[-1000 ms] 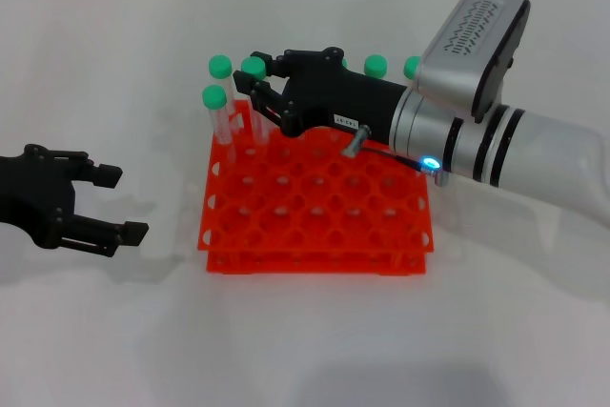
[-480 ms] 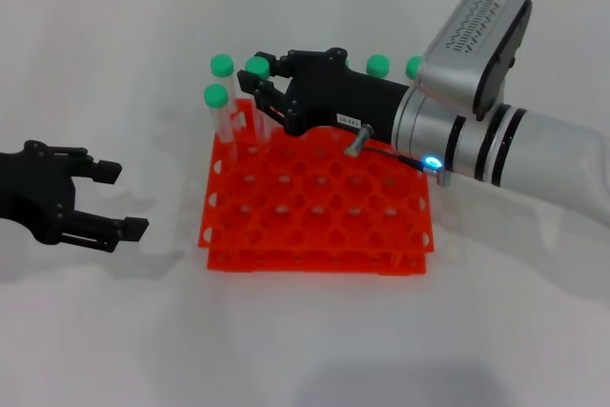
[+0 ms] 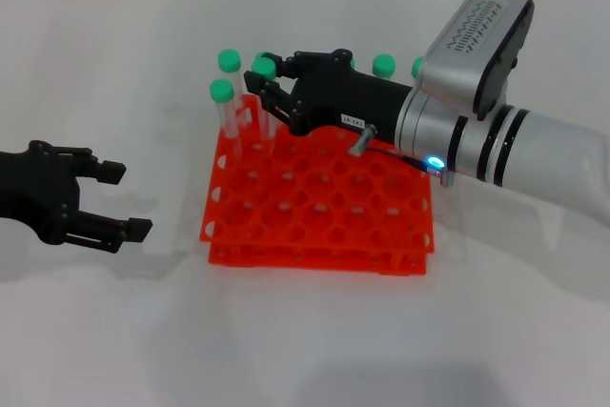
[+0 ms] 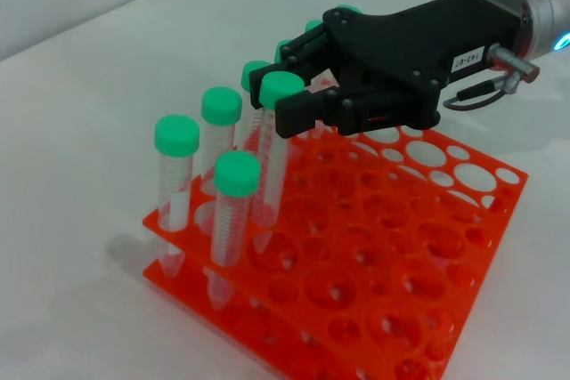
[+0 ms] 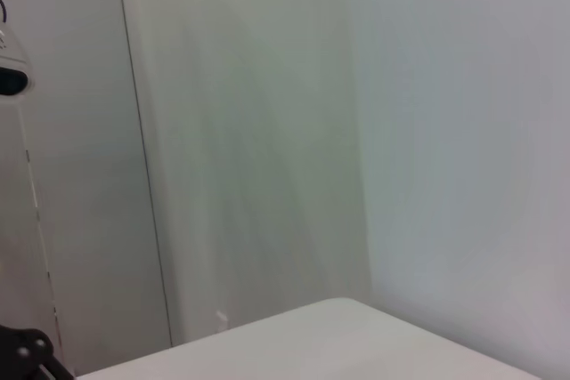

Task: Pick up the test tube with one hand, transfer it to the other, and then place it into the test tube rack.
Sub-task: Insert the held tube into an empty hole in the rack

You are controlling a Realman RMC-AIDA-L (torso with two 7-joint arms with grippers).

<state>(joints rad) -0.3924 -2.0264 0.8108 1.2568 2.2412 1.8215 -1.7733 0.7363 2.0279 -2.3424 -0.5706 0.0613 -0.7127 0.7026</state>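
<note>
- Here, our right gripper point(image 3: 270, 92) reaches over the far left corner of the test tube rack point(image 3: 319, 202), its fingers point(image 4: 298, 111) pinching the test tube point(image 4: 274, 153) just under its green cap.
- We hold the tube upright there, its tapered tip down inside a rack hole, probably so it can seat straight.
- Three more green-capped tubes point(image 4: 198, 171) stand in neighbouring holes of the rack, close beside the held one, which leaves little room.
- Our left gripper point(image 3: 91, 202) waits above the desk point(image 3: 305, 350) well to the left of the rack, fingers spread and holding nothing.
</note>
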